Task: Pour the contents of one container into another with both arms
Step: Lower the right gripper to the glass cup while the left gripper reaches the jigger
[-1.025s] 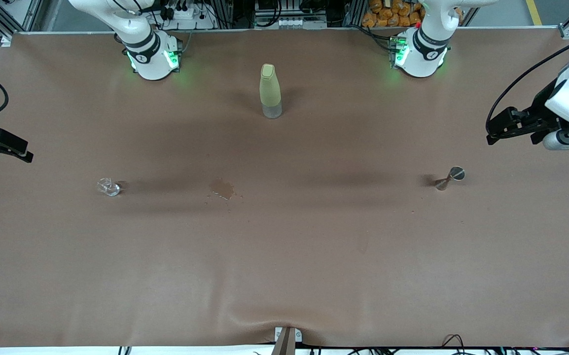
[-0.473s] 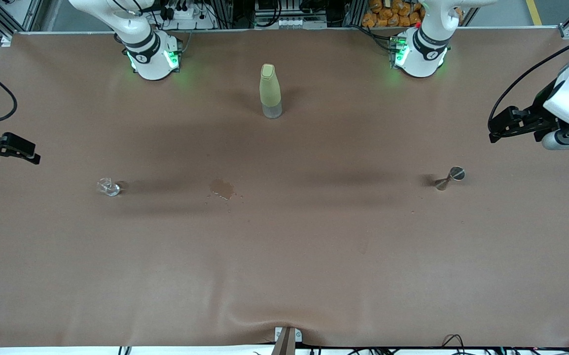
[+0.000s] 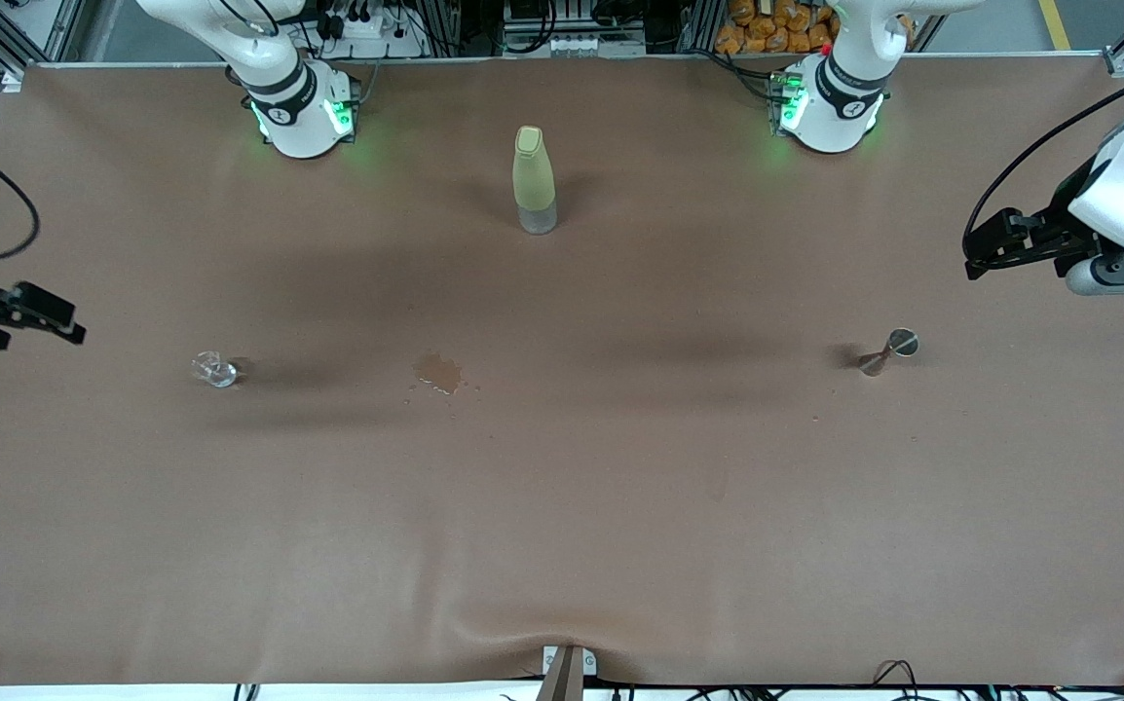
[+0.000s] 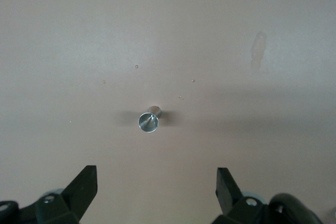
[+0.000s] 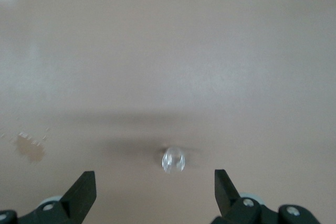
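Note:
The tiny clear glass cup (image 3: 214, 369) stands on the brown table toward the right arm's end; it also shows in the right wrist view as the glass cup (image 5: 173, 160). My right gripper (image 3: 63, 324) hangs open at that table end, apart from the cup, and the right gripper (image 5: 155, 190) holds nothing. The small silvery jigger (image 3: 888, 351) stands toward the left arm's end, its round rim up, seen again as the jigger (image 4: 149, 120). My left gripper (image 3: 981, 254) is open above the table edge near the jigger; the left gripper (image 4: 156, 184) is empty.
A tall pale yellow-green bottle (image 3: 533, 180) stands upright between the two arm bases. A small wet stain (image 3: 438, 373) with droplets lies mid-table between cup and jigger. The table cloth (image 3: 562, 545) bulges slightly at the front edge.
My right gripper has moved a little inward over the table and lower in the front view. My left gripper has shifted only slightly. Cup, jigger and bottle have not moved.

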Robot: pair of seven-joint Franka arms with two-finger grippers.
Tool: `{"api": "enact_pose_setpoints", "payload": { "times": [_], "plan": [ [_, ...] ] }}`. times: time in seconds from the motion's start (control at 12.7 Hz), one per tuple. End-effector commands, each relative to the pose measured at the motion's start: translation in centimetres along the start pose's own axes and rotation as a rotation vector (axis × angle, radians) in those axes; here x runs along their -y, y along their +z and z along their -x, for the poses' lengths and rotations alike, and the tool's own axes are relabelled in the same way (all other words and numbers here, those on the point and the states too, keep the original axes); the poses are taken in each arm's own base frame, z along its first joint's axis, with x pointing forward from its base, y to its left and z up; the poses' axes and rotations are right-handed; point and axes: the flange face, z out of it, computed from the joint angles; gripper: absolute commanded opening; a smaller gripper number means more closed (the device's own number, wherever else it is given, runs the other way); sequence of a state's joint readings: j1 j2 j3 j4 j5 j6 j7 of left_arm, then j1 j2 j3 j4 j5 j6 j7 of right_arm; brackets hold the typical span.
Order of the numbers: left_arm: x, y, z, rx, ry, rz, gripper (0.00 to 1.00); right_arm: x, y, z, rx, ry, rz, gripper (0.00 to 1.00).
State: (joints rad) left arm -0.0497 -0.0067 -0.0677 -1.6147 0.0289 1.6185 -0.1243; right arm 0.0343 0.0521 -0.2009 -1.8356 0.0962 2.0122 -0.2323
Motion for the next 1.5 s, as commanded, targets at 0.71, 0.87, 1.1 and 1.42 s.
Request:
{"api": "enact_pose_setpoints", "payload": {
  "times": [0.71,0.87,1.1,1.42],
  "plan": [
    [0.1,-0.3,0.4,0.011,0.020,-0.025,1.00,-0.3,13.0,12.3,-0.295,-0.261,0.126,1.00],
    [0.0,-0.2,0.4,0.012,0.020,-0.025,1.00,-1.4,13.6,12.6,-0.279,-0.242,0.131,1.00],
    [0.3,-1.1,0.1,-0.005,0.058,-0.018,1.00,-2.3,14.4,12.8,-0.246,-0.267,0.133,1.00],
    [3.4,-1.5,0.0,-0.012,0.315,-0.005,1.00,-2.8,14.3,11.8,-0.172,-0.264,0.071,1.00]
  ]
}}
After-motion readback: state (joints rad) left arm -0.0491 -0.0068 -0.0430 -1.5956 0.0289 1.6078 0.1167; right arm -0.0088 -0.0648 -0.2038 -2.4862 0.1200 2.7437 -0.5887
